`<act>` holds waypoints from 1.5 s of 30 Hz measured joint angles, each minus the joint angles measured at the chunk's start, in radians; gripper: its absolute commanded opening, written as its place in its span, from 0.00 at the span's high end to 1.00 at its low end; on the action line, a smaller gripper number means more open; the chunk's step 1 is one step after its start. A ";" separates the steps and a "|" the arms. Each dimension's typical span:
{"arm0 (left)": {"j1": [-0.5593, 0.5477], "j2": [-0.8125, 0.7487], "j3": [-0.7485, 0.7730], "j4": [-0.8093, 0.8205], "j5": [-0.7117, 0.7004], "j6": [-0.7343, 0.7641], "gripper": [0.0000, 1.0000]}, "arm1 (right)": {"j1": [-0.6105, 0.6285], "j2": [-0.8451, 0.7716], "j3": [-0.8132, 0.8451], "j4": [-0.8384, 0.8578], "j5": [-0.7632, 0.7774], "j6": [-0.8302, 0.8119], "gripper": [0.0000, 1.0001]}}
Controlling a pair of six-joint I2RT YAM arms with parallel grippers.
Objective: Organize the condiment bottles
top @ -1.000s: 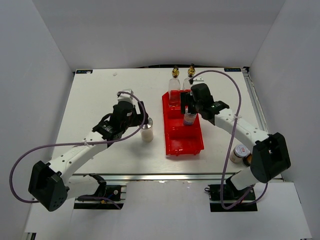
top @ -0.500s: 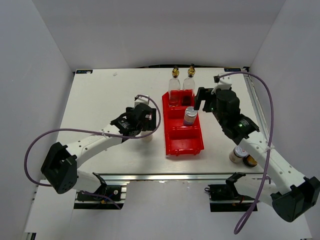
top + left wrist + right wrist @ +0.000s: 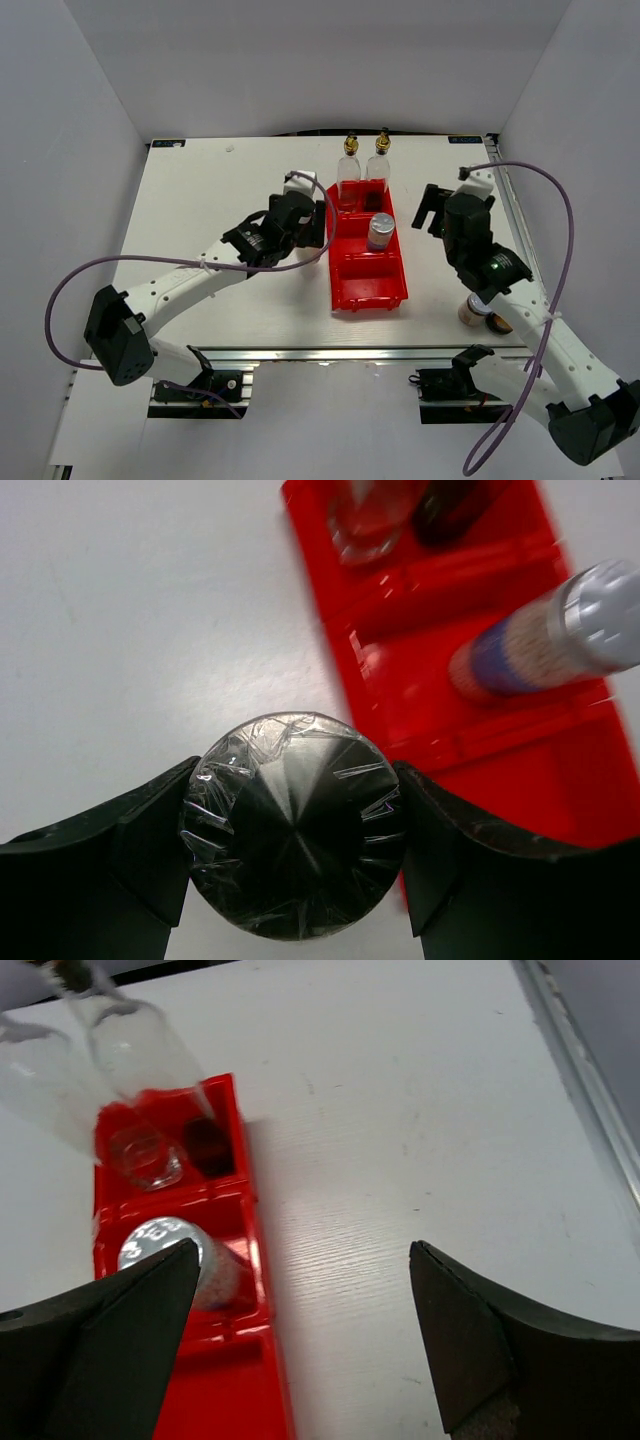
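Note:
My left gripper (image 3: pixel 295 830) is shut on a pale bottle's silver, film-wrapped cap (image 3: pixel 293 825) just left of the red bin (image 3: pixel 480 730). In the top view the left gripper (image 3: pixel 306 228) hides that bottle. A second silver-capped bottle (image 3: pixel 380 230) stands in the bin's (image 3: pixel 370 285) middle compartment and also shows in the left wrist view (image 3: pixel 560 630) and the right wrist view (image 3: pixel 165 1250). My right gripper (image 3: pixel 432 208) is open and empty over the table right of the bin (image 3: pixel 250 1360). The jar with the red-marked white lid (image 3: pixel 470 312) and the dark brown jar (image 3: pixel 497 322) stand at the near right.
Two clear bottles with gold caps (image 3: pixel 349 165) (image 3: pixel 381 160) stand in the bin's back compartment; they also show in the right wrist view (image 3: pixel 130 1050). The bin's front compartment holds nothing. A metal rail (image 3: pixel 580 1070) runs along the table's right edge.
The right gripper drew back to the right from the silver-capped bottle in the bin. The left gripper closed on the other bottle and carried it toward the bin.

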 measured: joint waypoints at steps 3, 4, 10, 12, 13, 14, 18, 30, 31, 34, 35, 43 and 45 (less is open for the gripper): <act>0.000 0.013 0.077 0.045 0.038 0.029 0.96 | -0.063 -0.028 0.000 -0.043 0.029 0.028 0.11; 0.000 0.023 0.098 0.064 0.050 0.037 0.96 | -0.089 -0.034 0.000 -0.056 0.036 0.036 0.11; -0.010 0.153 0.216 0.140 0.124 0.079 0.97 | -0.182 -0.031 0.020 -0.139 0.053 0.059 0.11; -0.011 0.203 0.240 0.143 0.146 0.090 0.97 | -0.203 -0.026 0.032 -0.170 0.055 0.064 0.11; -0.011 0.229 0.250 0.145 0.157 0.095 0.97 | -0.215 -0.018 0.046 -0.193 0.058 0.064 0.11; -0.011 0.256 0.263 0.143 0.172 0.099 0.97 | -0.227 -0.007 0.066 -0.220 0.064 0.065 0.11; -0.011 0.340 0.294 0.141 0.202 0.114 0.94 | -0.256 0.041 0.175 -0.315 0.097 0.077 0.11; -0.011 0.422 0.302 0.169 0.235 0.145 0.38 | -0.365 -0.003 0.148 -0.497 0.115 0.178 0.10; -0.011 0.423 0.302 0.169 0.237 0.148 0.36 | -0.394 -0.010 0.135 -0.511 0.114 0.182 0.10; -0.011 0.423 0.302 0.175 0.240 0.158 0.18 | -0.489 -0.036 0.093 -0.536 0.090 0.188 0.11; -0.011 0.423 0.302 0.176 0.241 0.159 0.11 | -0.515 -0.044 0.081 -0.540 0.087 0.188 0.11; -0.011 0.423 0.335 0.196 0.243 0.178 0.02 | -0.641 -0.045 0.029 -0.568 0.016 0.198 0.10; -0.011 0.423 0.362 0.195 0.243 0.182 0.02 | -0.656 -0.045 0.026 -0.573 0.011 0.203 0.11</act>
